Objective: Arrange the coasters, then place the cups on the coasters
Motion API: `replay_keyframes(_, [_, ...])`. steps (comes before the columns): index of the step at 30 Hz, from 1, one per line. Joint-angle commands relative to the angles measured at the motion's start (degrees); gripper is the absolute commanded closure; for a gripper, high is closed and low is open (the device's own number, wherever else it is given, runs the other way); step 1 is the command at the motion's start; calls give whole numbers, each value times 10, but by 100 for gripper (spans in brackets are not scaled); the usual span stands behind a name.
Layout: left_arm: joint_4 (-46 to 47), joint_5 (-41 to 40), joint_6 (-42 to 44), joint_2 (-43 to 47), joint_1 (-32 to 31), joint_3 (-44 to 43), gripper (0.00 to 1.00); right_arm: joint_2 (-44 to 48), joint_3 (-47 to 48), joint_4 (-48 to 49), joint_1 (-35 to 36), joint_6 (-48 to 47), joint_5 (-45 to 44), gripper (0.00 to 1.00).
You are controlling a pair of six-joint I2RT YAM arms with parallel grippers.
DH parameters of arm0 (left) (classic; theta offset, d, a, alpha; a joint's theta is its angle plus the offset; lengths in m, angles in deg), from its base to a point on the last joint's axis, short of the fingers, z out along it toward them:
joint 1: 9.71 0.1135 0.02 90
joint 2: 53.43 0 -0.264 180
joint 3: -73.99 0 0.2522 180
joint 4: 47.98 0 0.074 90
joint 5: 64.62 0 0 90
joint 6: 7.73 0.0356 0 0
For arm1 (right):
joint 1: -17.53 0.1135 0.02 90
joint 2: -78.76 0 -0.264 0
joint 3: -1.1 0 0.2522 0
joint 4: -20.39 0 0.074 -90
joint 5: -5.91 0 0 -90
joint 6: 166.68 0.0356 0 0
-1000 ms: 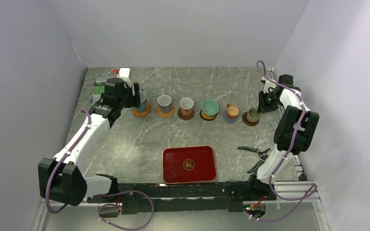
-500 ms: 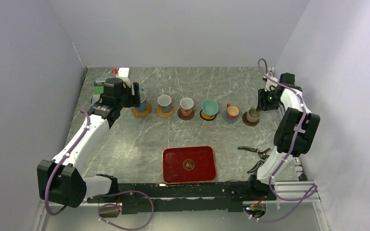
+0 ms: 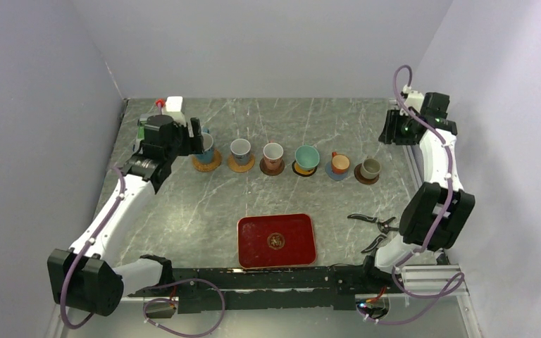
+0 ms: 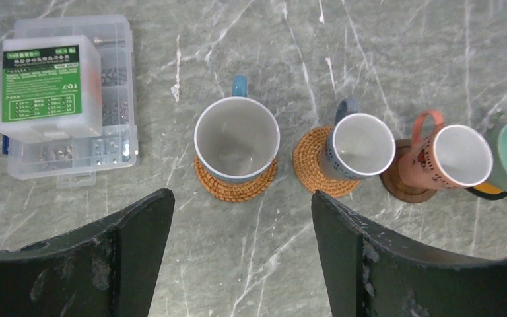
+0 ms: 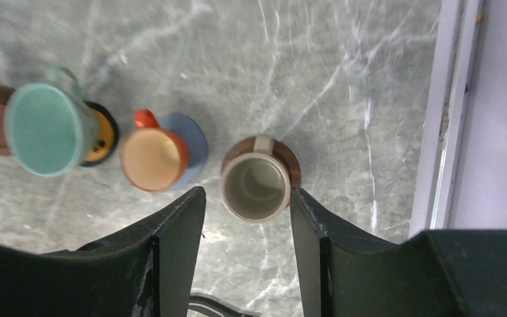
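Several cups stand in a row, each on its own coaster. The large white cup with a blue handle [image 4: 236, 137] sits on a tan woven coaster [image 4: 236, 187]. To its right, a white cup [image 4: 360, 145] rests on a second tan coaster [image 4: 309, 162]. The grey-olive cup [image 5: 255, 185] stands on a dark brown coaster [image 5: 288, 162], beside the orange cup [image 5: 152, 158] on the blue-grey coaster [image 5: 195, 142] and the teal cup [image 5: 41, 129]. My left gripper [image 4: 239, 193] hangs open above and just short of the blue-handled cup. My right gripper [image 5: 247, 191] is open, raised over the grey-olive cup, holding nothing.
A red tray [image 3: 276, 241] lies near the table's front middle. Black pliers [image 3: 372, 222] lie by the right arm's base. A clear parts box with a green label [image 4: 59, 99] sits left of the cups. The table's right rail [image 5: 450, 112] runs close to the last cup.
My right gripper opened around the grey-olive cup, then lifted up and back from it, leaving it on its coaster. The left gripper rose slightly and widened a little.
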Motion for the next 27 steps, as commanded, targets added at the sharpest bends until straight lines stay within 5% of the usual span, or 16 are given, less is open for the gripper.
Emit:
replay_keyframes(1, [26, 20, -8, 45, 14, -23, 18, 88, 58, 17, -3, 80, 49, 44])
replay_keyframes(9, [-29, 14, -7, 87, 56, -87, 17, 272, -68, 208, -1, 166, 82, 36])
replay_keyframes(19, [25, -123, 25, 197, 62, 42, 14, 539, -402, 458, 3, 145, -9, 33])
replay_keyframes(21, [24, -131, 18, 207, 62, 57, 13, 554, -429, 481, 3, 161, -9, 5])
replay_keyframes(22, [25, -132, 16, 210, 62, 64, 13, 558, -439, 492, 3, 169, 1, 1])
replay_keyframes(27, [16, -129, 9, 218, 62, 73, 8, 573, -456, 501, 3, 195, 19, 0])
